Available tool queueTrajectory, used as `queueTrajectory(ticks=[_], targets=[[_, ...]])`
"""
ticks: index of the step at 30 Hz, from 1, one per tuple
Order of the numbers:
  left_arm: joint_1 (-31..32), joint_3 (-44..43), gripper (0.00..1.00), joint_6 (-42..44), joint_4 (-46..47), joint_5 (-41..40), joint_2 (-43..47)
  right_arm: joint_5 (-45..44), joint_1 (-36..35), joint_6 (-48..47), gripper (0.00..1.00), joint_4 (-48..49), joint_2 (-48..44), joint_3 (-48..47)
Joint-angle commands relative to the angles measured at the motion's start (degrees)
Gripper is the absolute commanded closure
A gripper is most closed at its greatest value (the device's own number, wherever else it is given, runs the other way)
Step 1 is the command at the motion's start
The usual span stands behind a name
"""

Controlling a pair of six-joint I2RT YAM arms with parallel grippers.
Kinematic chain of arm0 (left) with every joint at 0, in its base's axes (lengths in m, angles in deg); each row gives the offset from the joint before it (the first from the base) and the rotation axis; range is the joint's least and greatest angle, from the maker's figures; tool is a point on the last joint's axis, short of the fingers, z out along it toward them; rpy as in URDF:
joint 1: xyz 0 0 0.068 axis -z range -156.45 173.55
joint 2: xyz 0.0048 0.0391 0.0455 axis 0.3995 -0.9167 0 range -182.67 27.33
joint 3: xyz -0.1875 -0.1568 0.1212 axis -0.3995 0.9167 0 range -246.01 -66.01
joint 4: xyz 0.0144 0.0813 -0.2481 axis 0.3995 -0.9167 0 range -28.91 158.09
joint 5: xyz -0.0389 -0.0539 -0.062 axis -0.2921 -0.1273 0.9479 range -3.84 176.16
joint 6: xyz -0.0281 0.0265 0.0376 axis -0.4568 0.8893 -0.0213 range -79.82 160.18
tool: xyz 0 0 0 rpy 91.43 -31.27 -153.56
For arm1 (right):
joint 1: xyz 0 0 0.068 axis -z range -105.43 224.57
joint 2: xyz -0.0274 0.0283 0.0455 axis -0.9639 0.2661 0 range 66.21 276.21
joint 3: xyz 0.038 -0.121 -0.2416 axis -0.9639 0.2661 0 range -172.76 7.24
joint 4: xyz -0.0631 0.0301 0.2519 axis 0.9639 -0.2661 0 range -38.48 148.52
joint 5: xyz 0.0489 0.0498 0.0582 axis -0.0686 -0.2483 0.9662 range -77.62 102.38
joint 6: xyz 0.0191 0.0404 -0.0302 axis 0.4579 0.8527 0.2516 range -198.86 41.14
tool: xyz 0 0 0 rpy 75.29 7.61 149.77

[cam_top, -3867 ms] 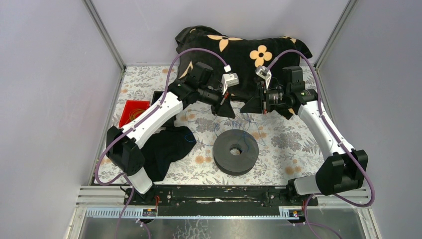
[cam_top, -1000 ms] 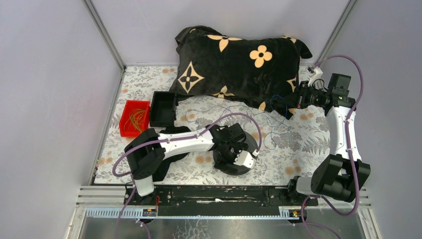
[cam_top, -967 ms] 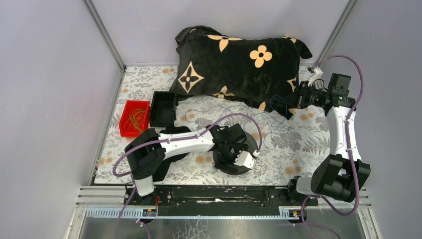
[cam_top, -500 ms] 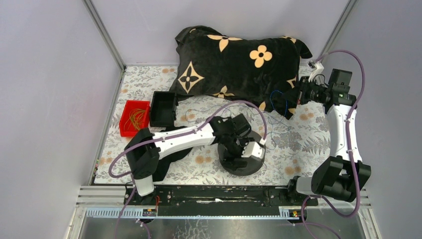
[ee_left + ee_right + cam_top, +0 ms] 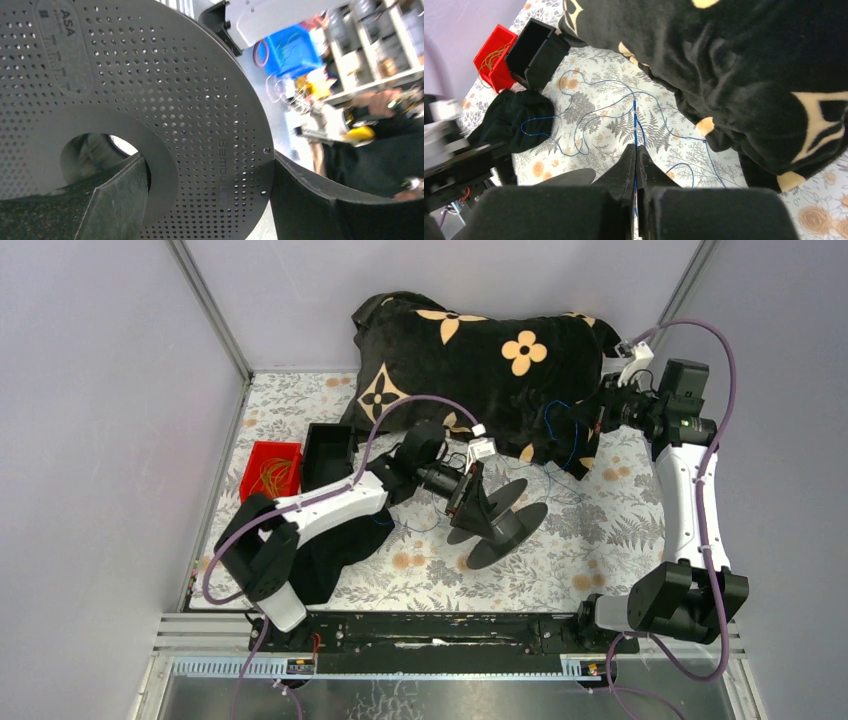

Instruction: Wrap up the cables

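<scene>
Two arms appear to share the set-up for winding: the left jaws, spread wide, clamp one flange of the big black perforated plastic spool (image 5: 503, 523) between hub hole and rim, holding it tilted on edge over the floral-patterned desk (image 5: 600, 530), while the right jaws are pressed together on the hair-thin blue cables (image 5: 634, 120) beside the black plush cushion (image 5: 470, 360). Most of that wire lies in loose loops across the desk, none visibly on the spool, so the next move likely calls for bringing the pinched strand to the core and turning.
</scene>
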Motion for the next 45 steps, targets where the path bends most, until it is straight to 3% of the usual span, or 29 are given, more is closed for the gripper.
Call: queueTrajectory(ticks=[1, 4, 5, 7, 11, 13, 15, 17, 18, 20, 25, 30, 33, 45], targets=[[-3.7, 10.6, 0.74, -49.8, 62.3, 6.6, -3.7, 1.4, -3.1, -0.3, 1.0, 4.2, -2.0, 1.7], [-5.6, 11.8, 0.75, -73.3, 90.9, 6.9, -11.7, 3.4, -6.1, -2.5, 1.0, 3.9, -2.4, 3.5], [-6.0, 11.5, 0.76, -78.9, 95.9, 6.7, -14.0, 3.3, -7.4, -4.3, 1.0, 3.3, -2.5, 4.0], [-6.8, 10.8, 0.78, -81.1, 96.6, 6.4, -16.8, 2.2, -9.3, -6.0, 1.0, 2.1, -2.8, 4.9], [-7.4, 11.4, 0.78, -77.4, 91.5, 5.4, -18.4, 1.0, -9.8, -6.2, 1.0, 2.4, -3.3, 6.5], [-7.6, 12.3, 0.78, -71.5, 84.7, 4.8, -17.2, 0.9, -9.7, -6.5, 1.0, 2.3, -3.1, 6.8], [-7.6, 12.8, 0.76, -59.4, 70.3, 3.7, -14.3, 0.9, -9.8, -6.6, 1.0, 2.2, -2.8, 6.8], [-7.5, 11.6, 0.72, -43.7, 46.2, 0.4, -10.2, 1.0, -9.8, -6.7, 1.0, 2.1, -2.4, 6.7], [-7.5, 10.5, 0.71, -37.1, 39.4, -0.9, -9.2, 1.1, -9.9, -6.7, 1.0, 2.0, -2.2, 6.6], [-7.5, 10.3, 0.7, -32.3, 33.9, -2.8, -8.2, 1.1, -9.8, -6.9, 1.0, 1.9, -1.9, 6.4], [-7.2, 11.5, 0.66, -31.9, 32.9, -3.7, -8.6, 1.2, -9.8, -6.9, 1.0, 2.1, -1.1, 6.8], [-6.9, 14.3, 0.59, -43.5, 46.4, -0.6, -11.2, 1.6, -9.9, -6.5, 1.0, 2.1, -1.1, 7.3], [-6.9, 14.6, 0.54, -44.0, 46.7, -0.6, -11.8, 1.7, -9.9, -6.5, 1.0, 2.1, -1.4, 7.4], [-7.4, 14.2, 0.15, -46.0, 46.6, 0.0, -11.2, 2.6, -10.1, -6.7, 1.0, 2.1, -1.1, 8.0]])
